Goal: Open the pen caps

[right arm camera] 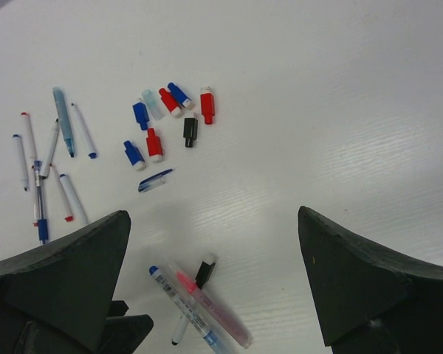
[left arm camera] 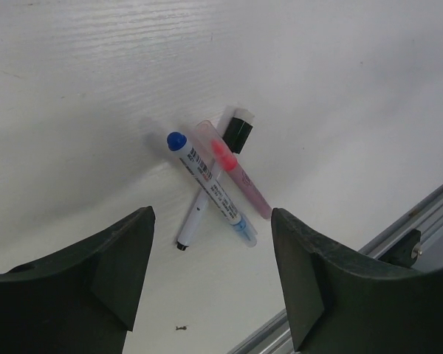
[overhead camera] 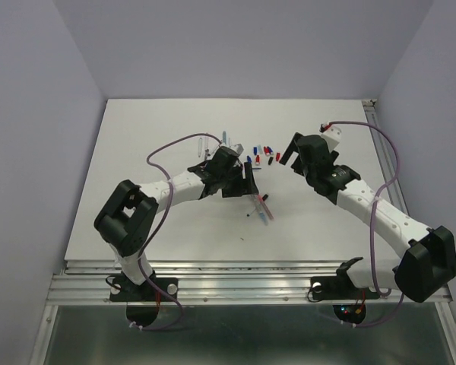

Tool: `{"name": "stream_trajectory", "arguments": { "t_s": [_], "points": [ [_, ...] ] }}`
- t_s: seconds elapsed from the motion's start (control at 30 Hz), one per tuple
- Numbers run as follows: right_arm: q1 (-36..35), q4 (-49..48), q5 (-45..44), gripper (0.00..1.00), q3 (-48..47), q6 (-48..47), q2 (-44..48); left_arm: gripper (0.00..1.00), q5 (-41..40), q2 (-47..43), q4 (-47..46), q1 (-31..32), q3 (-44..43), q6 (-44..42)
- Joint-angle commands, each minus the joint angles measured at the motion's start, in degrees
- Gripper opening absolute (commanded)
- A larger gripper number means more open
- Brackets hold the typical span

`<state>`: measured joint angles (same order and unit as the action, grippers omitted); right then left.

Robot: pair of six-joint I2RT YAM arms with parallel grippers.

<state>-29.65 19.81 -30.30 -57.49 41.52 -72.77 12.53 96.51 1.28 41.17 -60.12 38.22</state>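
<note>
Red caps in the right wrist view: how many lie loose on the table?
3. One red cap sits top-centre of the cluster, another at its right end, the third lower left beside a blue cap. The fingers cover the lower corners, so more may be hidden.

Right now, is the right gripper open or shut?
Open. The right gripper holds nothing; its fingers stand wide apart in the wrist view.

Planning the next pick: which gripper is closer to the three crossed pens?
Left. The left gripper hangs just beside the crossed pens; the right gripper sits farther off, near the loose caps.
</note>
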Motion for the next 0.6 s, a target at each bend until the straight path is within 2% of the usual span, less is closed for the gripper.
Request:
{"name": "stream_trajectory", "arguments": {
  "t_s": [0.0, 0.17, 0.3, 0.57],
  "points": [
    [0.5, 1.9, -3.9, 1.0, 1.4, 0.6, 2.3, 0.74, 1.7, 2.1, -1.5, 0.2, -3.6, -1.3],
    [0.6, 1.8, -5.3, 1.0, 2.0, 0.1, 3.5, 0.72, 2.8, 4.5, -1.4, 0.3, -4.0, -1.2],
    [0.6, 2.2, -6.2, 1.0, 2.0, -0.2, 3.3, 0.63, 3.5, 6.7, -1.4, 0.2, -4.8, -1.0],
    [0.6, 2.2, -6.1, 1.0, 1.7, -1.4, 2.4, 0.62, 3.5, 9.4, -1.4, 0.3, -6.5, -0.4]
  ]
}}
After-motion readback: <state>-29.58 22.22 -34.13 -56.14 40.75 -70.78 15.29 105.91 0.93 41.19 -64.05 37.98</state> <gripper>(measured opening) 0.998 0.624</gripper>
